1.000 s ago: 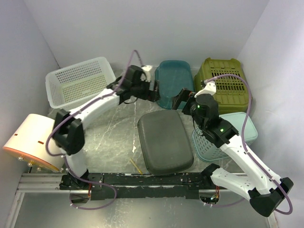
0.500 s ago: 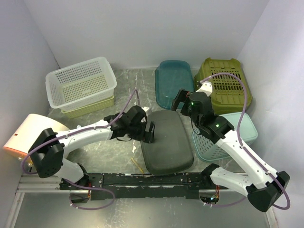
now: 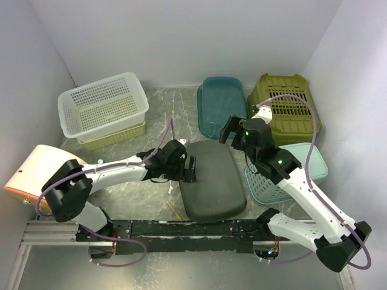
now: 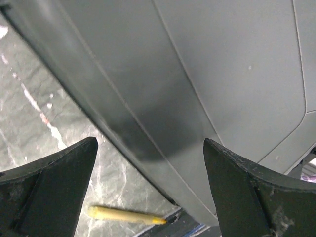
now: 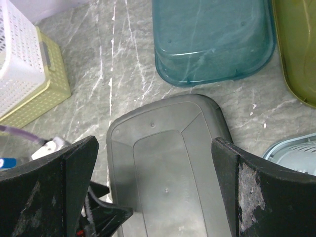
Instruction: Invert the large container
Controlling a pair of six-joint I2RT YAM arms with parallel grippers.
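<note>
The large grey container (image 3: 211, 180) lies in the middle of the table (image 3: 139, 190), between the two arms. Its flat base with the raised panel faces up and its rim sits down on the marble surface, so it appears to be inverted already. That would explain why neither arm holds it.

The left gripper (image 3: 188, 169) is low at the container's left long side. Its jaws are wide apart, and in the left wrist view they frame the sloping wall and lower edge without touching either. It is the spot from which that side could be pinched or nudged if the tub needed squaring. The right gripper (image 3: 231, 130) hangs above the far end, jaws likewise spread and empty, looking at a slant down on the base from well clear of it.

A thin yellow stick (image 3: 173, 210) lies on the table just beside the container's near left corner, apart from it. The teal tub (image 3: 221, 106) behind the container is close to its far end but not touching it.
</note>
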